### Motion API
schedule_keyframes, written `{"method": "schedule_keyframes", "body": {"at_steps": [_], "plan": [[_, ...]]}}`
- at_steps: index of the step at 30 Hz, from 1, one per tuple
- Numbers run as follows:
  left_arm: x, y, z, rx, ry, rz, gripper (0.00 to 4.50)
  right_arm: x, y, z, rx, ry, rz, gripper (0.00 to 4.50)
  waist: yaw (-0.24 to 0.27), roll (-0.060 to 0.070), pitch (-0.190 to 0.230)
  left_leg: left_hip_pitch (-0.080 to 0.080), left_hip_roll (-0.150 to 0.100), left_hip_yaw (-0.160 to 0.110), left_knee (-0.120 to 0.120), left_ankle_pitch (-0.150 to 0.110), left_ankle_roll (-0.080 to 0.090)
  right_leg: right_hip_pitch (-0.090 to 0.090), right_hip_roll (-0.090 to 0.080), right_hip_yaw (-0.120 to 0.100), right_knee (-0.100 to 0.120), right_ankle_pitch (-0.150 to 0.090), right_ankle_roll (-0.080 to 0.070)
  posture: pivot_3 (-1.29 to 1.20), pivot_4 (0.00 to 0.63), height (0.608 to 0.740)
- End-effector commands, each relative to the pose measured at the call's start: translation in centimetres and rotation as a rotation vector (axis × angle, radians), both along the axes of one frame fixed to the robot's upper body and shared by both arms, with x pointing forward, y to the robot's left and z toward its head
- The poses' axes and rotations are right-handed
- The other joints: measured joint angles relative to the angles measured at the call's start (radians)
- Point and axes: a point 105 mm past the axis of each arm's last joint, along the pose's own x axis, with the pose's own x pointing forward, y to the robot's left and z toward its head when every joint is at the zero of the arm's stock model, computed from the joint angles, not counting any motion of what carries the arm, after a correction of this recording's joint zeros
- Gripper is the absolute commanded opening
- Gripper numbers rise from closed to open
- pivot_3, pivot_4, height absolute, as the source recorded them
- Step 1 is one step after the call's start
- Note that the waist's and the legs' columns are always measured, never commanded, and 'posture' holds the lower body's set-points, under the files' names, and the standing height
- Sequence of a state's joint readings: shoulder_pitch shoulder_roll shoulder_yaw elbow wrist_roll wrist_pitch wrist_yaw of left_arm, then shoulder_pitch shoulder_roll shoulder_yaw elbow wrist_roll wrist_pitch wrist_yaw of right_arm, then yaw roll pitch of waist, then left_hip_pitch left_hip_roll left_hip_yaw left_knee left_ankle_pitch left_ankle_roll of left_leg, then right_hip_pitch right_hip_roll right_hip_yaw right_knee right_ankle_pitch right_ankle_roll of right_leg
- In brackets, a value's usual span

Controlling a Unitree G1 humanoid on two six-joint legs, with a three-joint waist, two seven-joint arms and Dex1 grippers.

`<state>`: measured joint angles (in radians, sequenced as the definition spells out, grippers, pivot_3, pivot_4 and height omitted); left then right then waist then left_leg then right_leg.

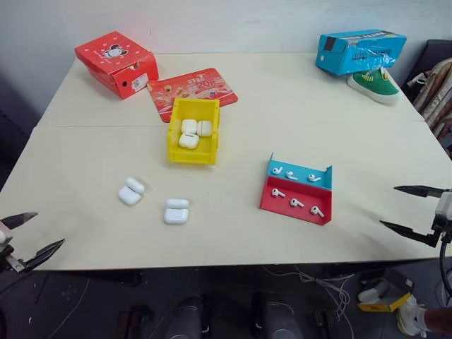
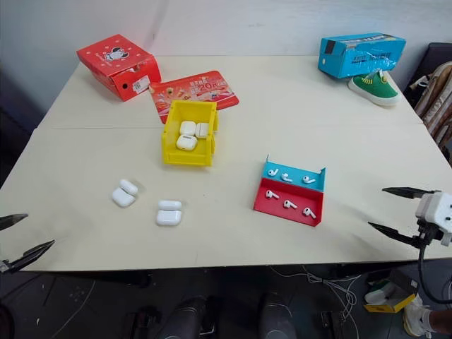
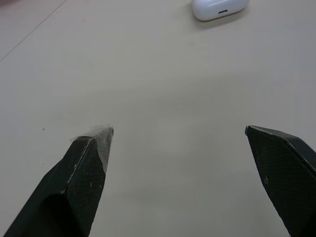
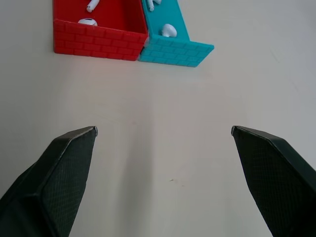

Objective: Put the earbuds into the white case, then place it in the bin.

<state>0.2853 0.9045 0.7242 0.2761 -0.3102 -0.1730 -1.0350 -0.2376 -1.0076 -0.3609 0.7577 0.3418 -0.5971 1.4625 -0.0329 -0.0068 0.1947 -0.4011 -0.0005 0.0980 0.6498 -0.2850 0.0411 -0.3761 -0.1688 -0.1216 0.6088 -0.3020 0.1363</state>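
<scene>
Plainly, left tool [image 1: 32, 236] and right tool [image 1: 411, 210] wide open, empty.

white case [image 3: 218, 8] cut off at frame edge; earbuds [image 4: 92, 6] partly cropped, perhaps two

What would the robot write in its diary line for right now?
left end effector: open, empty | right end effector: open, empty | earbuds: in tray | bin: three cases inside | table: two open cases

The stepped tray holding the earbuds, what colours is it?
The stepped tray is red in front, blue behind; left eye view shows it best.
</scene>
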Motion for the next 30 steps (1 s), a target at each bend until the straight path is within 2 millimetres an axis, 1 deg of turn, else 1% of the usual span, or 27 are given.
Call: {"method": "schedule_keyframes", "body": {"at_steps": [1, 3, 5, 6, 7, 10, 12, 14, 16, 17, 19, 20, 23, 24, 27, 30], "plan": [[-0.1, -0.3, 1.2, -0.005, -0.029, -0.008, 4.50, -0.1, 0.3, 0.7, -0.002, -0.031, 0.025, 4.46, 0.001, 0.000, 0.000, 0.000, 0.000, 0.000, 0.000, 0.000, 0.000, 0.000, 0.000, 0.000, 0.000, 0.000, 0.000, 0.00, 0.150, 0.740], [-0.2, -0.5, 1.4, -0.030, -0.023, -0.002, 4.50, 0.0, 0.7, 0.5, 0.004, -0.035, 0.037, 4.46, 0.002, 0.000, 0.000, 0.000, 0.000, 0.000, 0.000, -0.001, -0.001, 0.000, -0.001, 0.000, 0.000, 0.000, 0.000, 0.00, 0.150, 0.740], [-0.3, -0.8, 1.7, -0.088, -0.006, -0.007, 4.50, 0.5, 1.7, 0.8, 0.036, -0.061, 0.056, 4.46, 0.002, 0.000, 0.000, 0.000, 0.000, 0.000, 0.000, -0.002, -0.004, 0.000, -0.001, 0.000, 0.000, 0.000, 0.000, 0.00, 0.150, 0.740], [-0.3, -0.9, 1.9, -0.119, 0.003, -0.007, 4.50, 0.8, 2.4, 1.4, 0.083, -0.109, 0.079, 4.46, 0.002, 0.000, 0.000, 0.000, 0.000, 0.000, 0.000, -0.002, -0.004, 0.000, -0.001, 0.000, 0.000, 0.000, 0.000, 0.00, 0.150, 0.740], [-0.4, -1.0, 2.0, -0.163, 0.042, 0.007, 4.50, 0.9, 3.6, 2.4, 0.162, -0.166, 0.128, 4.46, 0.002, 0.000, 0.000, 0.000, 0.000, 0.000, 0.000, -0.002, -0.004, 0.000, -0.001, 0.001, 0.000, 0.000, 0.000, 0.00, 0.150, 0.740], [-0.7, -0.6, 2.7, -0.314, 0.135, 0.112, 4.50, 0.7, 6.5, 3.8, 0.286, -0.230, 0.234, 4.46, 0.002, 0.000, 0.000, 0.000, 0.004, 0.000, 0.001, 0.000, -0.001, 0.001, 0.001, 0.001, 0.002, 0.000, 0.000, 0.00, 0.150, 0.740], [-0.9, -0.6, 3.1, -0.328, 0.170, 0.139, 4.50, 0.1, 8.0, 4.3, 0.353, -0.242, 0.303, 4.46, 0.004, 0.001, 0.000, 0.000, 0.003, 0.000, 0.001, 0.000, -0.001, 0.000, 0.002, 0.002, 0.003, 0.000, -0.001, 0.00, 0.150, 0.740], [-1.6, 0.7, 2.4, -0.291, 0.293, 0.248, 4.50, -1.0, 10.9, 4.2, 0.423, -0.258, 0.423, 4.46, 0.006, -0.001, 0.000, 0.000, 0.003, -0.001, 0.000, 0.000, -0.001, 0.000, 0.002, 0.002, 0.003, 0.000, -0.001, 0.00, 0.150, 0.740], [-2.0, 1.5, 2.1, -0.249, 0.366, 0.320, 4.50, -2.2, 12.9, 4.1, 0.471, -0.273, 0.512, 4.46, 0.008, -0.001, 0.000, 0.001, 0.004, -0.002, 0.000, -0.001, -0.002, 0.001, 0.003, 0.001, 0.003, -0.001, -0.002, 0.00, 0.150, 0.740], [-1.9, 1.2, 2.2, -0.238, 0.387, 0.316, 4.50, -2.9, 13.8, 3.8, 0.486, -0.270, 0.552, 4.46, 0.009, -0.001, 0.000, 0.001, 0.003, -0.002, -0.001, 0.000, -0.002, 0.001, 0.004, 0.001, 0.003, -0.001, -0.002, 0.00, 0.150, 0.740], [-1.1, 0.5, 2.7, -0.229, 0.402, 0.300, 4.50, -3.9, 15.3, 3.4, 0.523, -0.268, 0.610, 4.46, 0.014, -0.001, 0.000, 0.001, 0.003, -0.002, -0.001, -0.001, -0.002, 0.000, 0.005, 0.001, 0.003, -0.001, -0.002, 0.00, 0.150, 0.740], [-0.7, 0.0, 3.0, -0.227, 0.396, 0.282, 4.50, -4.0, 15.7, 3.4, 0.535, -0.270, 0.616, 4.46, 0.015, -0.001, 0.000, 0.000, 0.002, -0.002, -0.001, -0.003, -0.006, 0.001, 0.004, 0.001, 0.003, -0.001, -0.002, 0.00, 0.150, 0.740], [0.4, -1.6, 3.8, -0.241, 0.417, 0.247, 4.50, -3.8, 16.3, 3.6, 0.552, -0.288, 0.618, 4.46, 0.020, -0.001, -0.001, 0.001, 0.001, -0.001, 0.001, -0.003, -0.006, 0.000, 0.004, 0.003, 0.002, -0.001, -0.002, 0.00, 0.150, 0.740], [0.8, -2.4, 3.9, -0.216, 0.455, 0.228, 4.50, -3.7, 16.4, 3.5, 0.552, -0.290, 0.618, 4.46, 0.020, -0.001, -0.001, 0.001, 0.001, -0.001, 0.001, -0.003, -0.006, 0.000, 0.003, 0.003, 0.002, -0.001, -0.002, 0.00, 0.150, 0.740], [2.1, -6.0, 4.9, -0.220, 0.534, 0.112, 4.50, -3.5, 16.5, 3.4, 0.551, -0.277, 0.620, 4.46, 0.024, -0.001, -0.001, 0.001, 0.002, -0.001, -0.001, -0.003, -0.007, -0.001, 0.003, 0.005, 0.003, -0.001, -0.002, 0.00, 0.150, 0.740], [3.4, -8.0, 5.2, -0.108, 0.596, 0.084, 4.50, -3.3, 16.5, 2.8, 0.536, -0.203, 0.618, 4.46, 0.028, -0.001, -0.001, 0.001, 0.002, -0.001, -0.001, -0.003, -0.008, -0.001, 0.006, 0.005, 0.004, -0.001, -0.003, 0.00, 0.150, 0.740]]}}
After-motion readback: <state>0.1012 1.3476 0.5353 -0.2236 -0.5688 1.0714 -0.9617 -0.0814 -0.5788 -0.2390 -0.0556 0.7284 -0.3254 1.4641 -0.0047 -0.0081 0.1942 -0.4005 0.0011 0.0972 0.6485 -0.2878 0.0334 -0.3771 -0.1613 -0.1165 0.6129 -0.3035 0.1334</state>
